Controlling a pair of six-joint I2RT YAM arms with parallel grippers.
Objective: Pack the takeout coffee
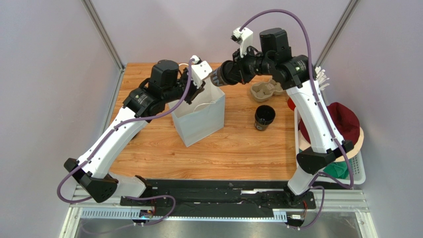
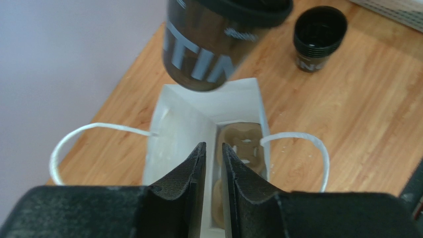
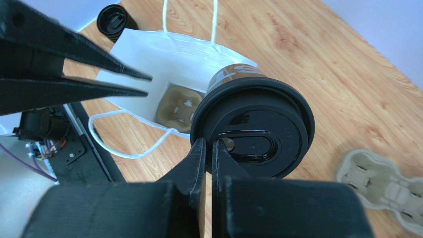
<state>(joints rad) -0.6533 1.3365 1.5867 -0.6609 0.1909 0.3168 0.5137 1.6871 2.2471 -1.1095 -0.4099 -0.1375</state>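
Working over the wooden table (image 1: 238, 148), around a white paper bag (image 1: 198, 121) standing open-mouthed near the middle. Resting on the bag's floor: a brown pulp carrier (image 2: 243, 144), seemingly with empty wells. Lying out on the boards to the right, apart from the bag and untouched: a second carrier (image 1: 265, 89) and a stack of open black cups (image 1: 264, 117).

Hanging the takeout coffee (image 2: 208, 44) in the air just above the bag's rim, not yet inside, and tilting it rather than holding it plumb. Pinching it by the edge of its black lid with the right gripper (image 3: 208, 148), jaws pressed tight together. Hovering over the bag's open mouth with the left gripper (image 2: 213, 148), jaws standing a sliver apart.

Judging the step in hand as lowering the coffee into a well of the carrier inside the bag. Doing it well probably means:
- Righting the cup first, guarding against swing or a popped lid, given a hold on the lid's lip alone.
- Centring the base over one well, sighting down through the bag's mouth.
- Descending slowly and straight, steering clear of the string handles (image 2: 298, 136).
- Bracing the wall with the left claw against folding inward or toppling.
- Letting go only once feeling the base seating in the well.
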